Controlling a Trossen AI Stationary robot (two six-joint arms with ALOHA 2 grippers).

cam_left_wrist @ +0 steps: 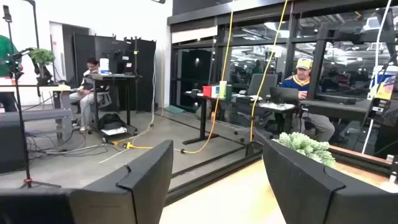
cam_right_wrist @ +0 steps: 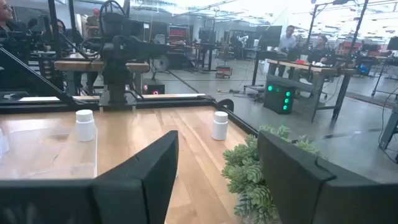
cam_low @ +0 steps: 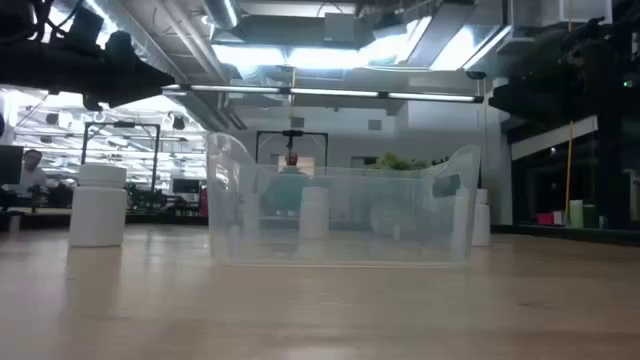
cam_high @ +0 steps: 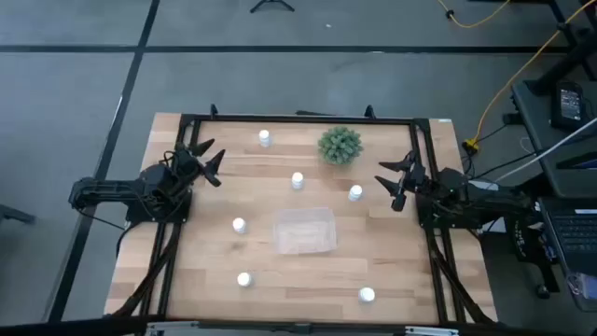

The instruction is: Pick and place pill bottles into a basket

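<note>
right claw fingers apart, empty | green plant between fingers | two pill bottles upright on surface | basket beside nearer bottle | left arm across surface

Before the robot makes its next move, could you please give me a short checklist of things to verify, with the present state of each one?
1. Left gripper jaws open and empty: ok; it waits near the table's left edge.
2. Right gripper jaws open and empty: ok; it waits near the right edge.
3. Basket empty and ready to receive: ok; no bottle lies inside it.
4. Pill bottles upright and apart: ok; six stand around the basket, none touching it.
5. Nearest bottle free of the right gripper: ok; bare wood shows between them.
6. Green plant out of the way: cannot tell; it stands close to that bottle.
</note>
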